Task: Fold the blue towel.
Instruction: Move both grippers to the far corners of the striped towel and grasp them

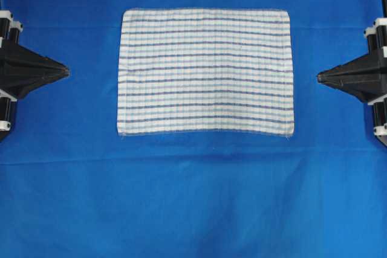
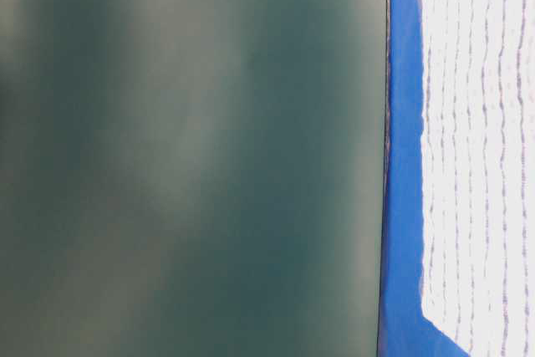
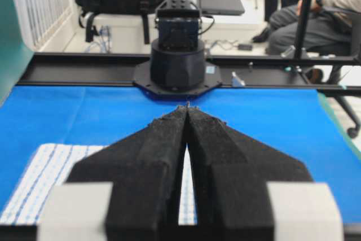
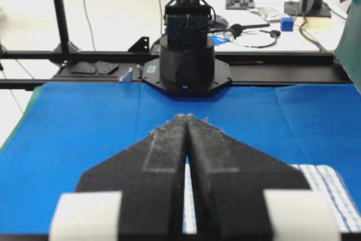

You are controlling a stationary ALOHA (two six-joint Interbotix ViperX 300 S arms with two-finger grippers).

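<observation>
The blue towel (image 1: pixel 205 71), white with thin dark-blue and light-blue stripes, lies flat and unfolded in the upper middle of the overhead view. Part of it shows in the table-level view (image 2: pixel 481 148), and strips of it lie below each wrist camera (image 3: pixel 42 179) (image 4: pixel 330 193). My left gripper (image 1: pixel 65 72) hovers left of the towel, tips pointing at its left edge, shut with nothing in it (image 3: pixel 187 107). On the far side, my right gripper (image 1: pixel 319 77) faces the towel's right edge, also shut and empty (image 4: pixel 185 118). Neither touches the cloth.
A large plain blue sheet (image 1: pixel 193 197) covers the table. Each wrist view shows the opposite arm's base (image 3: pixel 177 63) (image 4: pixel 186 63) at the table's far edge. A dark green panel (image 2: pixel 192 156) fills most of the table-level view. People sit beyond the table (image 3: pixel 316 9).
</observation>
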